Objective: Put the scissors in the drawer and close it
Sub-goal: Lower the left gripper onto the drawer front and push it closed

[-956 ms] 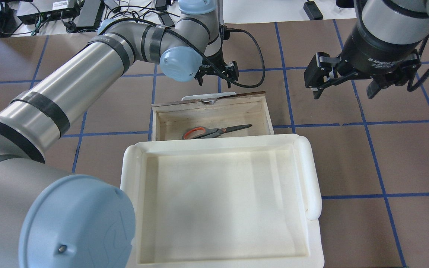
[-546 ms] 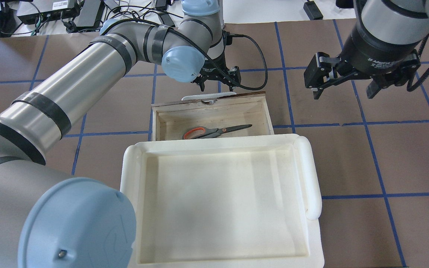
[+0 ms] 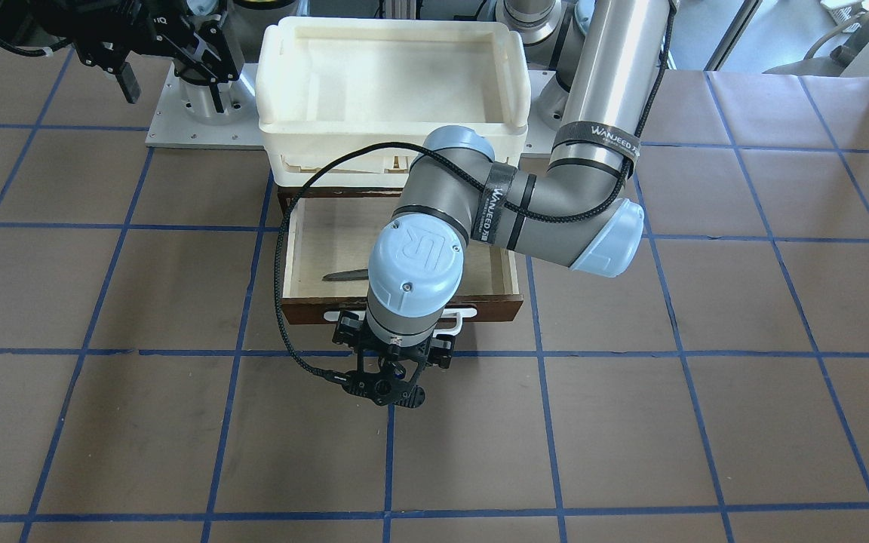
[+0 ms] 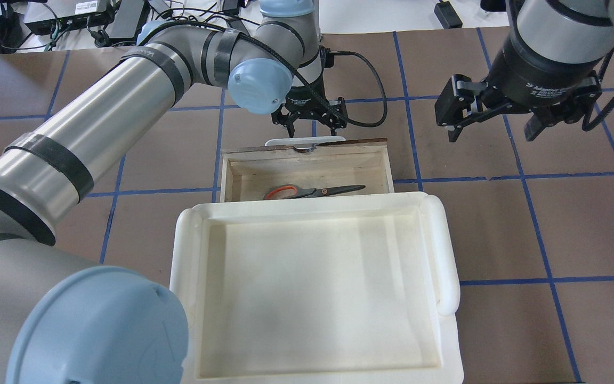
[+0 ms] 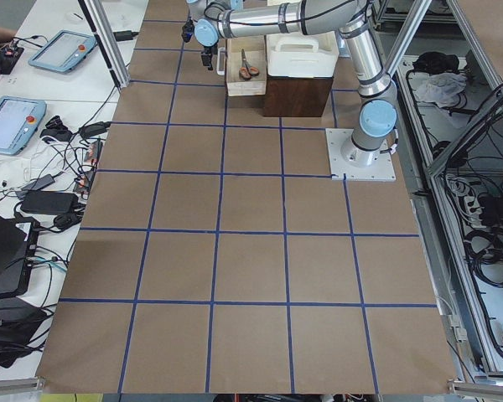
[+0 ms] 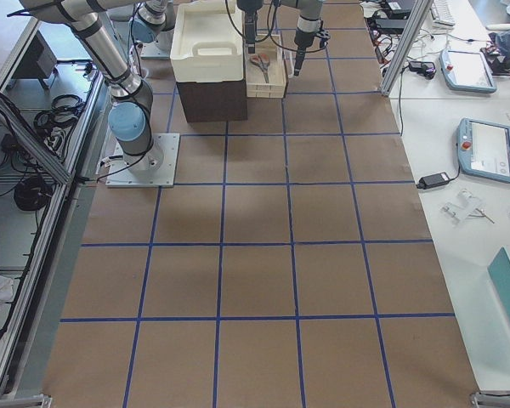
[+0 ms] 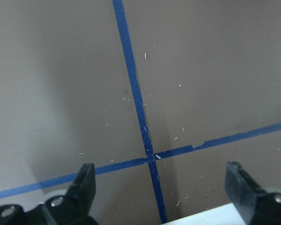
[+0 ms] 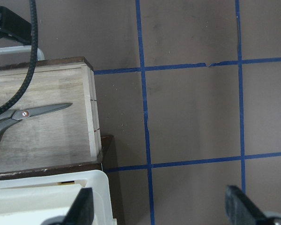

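Overhead exterior view: the drawer stands part open, sticking out from under a white tray on the far side from the robot. The scissors lie flat on its floor, close to the tray's edge, with the orange-lined loops to the view's left and the closed blades pointing right.

The left gripper hangs just beyond the drawer's dark front, pointing down. Its fingers are spread wide, one to each side of the middle of the white bar handle, and they hold nothing. In the left wrist view a sliver of that handle shows at the bottom edge, between the fingertips. The right gripper hovers well off to the drawer's right, also spread and empty.

The drawer looks like thin plywood, so it is probably light and stiff and should slide easily. The best contact is likely a flat push at the centre of the front or the bar, since an off-centre push could twist it in its slot. The scissors are loose and could slide during the push.
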Tool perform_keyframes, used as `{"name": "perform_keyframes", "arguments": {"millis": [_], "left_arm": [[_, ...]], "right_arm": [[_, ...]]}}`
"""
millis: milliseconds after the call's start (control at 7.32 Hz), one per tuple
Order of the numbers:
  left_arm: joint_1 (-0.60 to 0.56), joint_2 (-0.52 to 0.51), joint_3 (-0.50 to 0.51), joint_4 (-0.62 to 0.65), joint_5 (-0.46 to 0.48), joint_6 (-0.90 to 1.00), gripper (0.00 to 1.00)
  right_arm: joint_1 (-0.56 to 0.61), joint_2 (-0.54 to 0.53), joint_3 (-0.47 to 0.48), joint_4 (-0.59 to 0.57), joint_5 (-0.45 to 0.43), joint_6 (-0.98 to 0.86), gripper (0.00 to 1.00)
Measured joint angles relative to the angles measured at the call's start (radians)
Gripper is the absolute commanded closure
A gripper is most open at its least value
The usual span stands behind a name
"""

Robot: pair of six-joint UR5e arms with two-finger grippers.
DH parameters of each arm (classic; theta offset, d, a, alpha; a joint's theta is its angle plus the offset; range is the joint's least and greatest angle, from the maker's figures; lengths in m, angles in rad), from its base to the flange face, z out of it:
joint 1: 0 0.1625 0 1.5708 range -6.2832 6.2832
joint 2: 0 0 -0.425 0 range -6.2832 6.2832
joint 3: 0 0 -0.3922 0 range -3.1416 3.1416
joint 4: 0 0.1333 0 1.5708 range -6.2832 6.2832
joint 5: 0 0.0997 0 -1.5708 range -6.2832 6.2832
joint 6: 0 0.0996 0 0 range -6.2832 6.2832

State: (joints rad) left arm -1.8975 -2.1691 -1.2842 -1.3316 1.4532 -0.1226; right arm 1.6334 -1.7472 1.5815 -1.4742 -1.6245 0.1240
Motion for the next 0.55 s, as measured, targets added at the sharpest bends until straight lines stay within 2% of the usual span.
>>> {"name": "perform_keyframes", "arguments": {"millis": [546], "left_arm": [[0.000, 0.017, 0.000, -0.057, -0.003, 0.000, 0.00]], "right_arm": [[-0.001, 0.000, 0.000, 0.000, 0.000, 0.000, 0.00]]}}
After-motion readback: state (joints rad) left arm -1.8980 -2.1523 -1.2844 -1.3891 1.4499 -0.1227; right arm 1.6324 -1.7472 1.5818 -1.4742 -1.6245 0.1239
